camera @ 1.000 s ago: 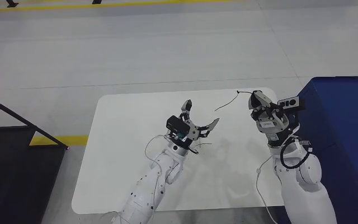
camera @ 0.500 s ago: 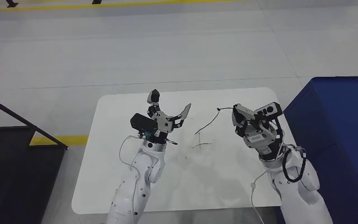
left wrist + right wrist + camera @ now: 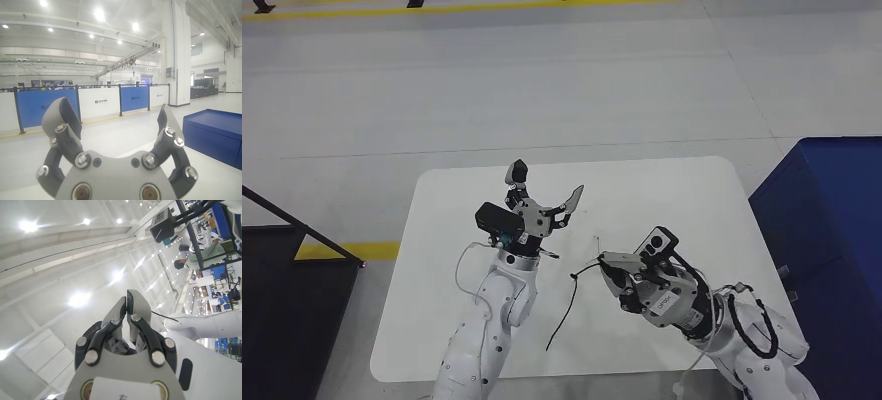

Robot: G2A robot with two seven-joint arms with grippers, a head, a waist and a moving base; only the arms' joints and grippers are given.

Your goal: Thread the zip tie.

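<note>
The right gripper (image 3: 605, 263) is clenched on the zip tie (image 3: 570, 300), its two fingers pressed flat together in the right wrist view (image 3: 126, 303) with no gap between the pads. In the top view the thin black tie leaves the closed fingertips, bends, and trails away from them in a long loose curve towards the robot's side of the white table (image 3: 442, 230). Its free end lies well clear of the gripper. A short stub of the tie appears to stick out on the other side of the fingers, though it is too fine to be sure of. In the right wrist view a short dark length of the tie (image 3: 164, 316) shows just beside the outer finger, slanting away from it. Whether the hanging part touches the table surface cannot be told. The left gripper (image 3: 547, 182) is released, with its fingers spread wide and nothing between them. The left wrist view shows the same gripper (image 3: 115, 121) with both dark pads bare, looking out level across the floor to a row of blue and white fence panels (image 3: 132, 100). The zip tie is well apart from this open gripper, off to the right arm's side and closer to the robot. The two grippers do not touch. A blue bin (image 3: 832, 230) stands beyond the right arm off the table's edge, and shows in the left wrist view (image 3: 213, 130) to one side of the open fingers.
</note>
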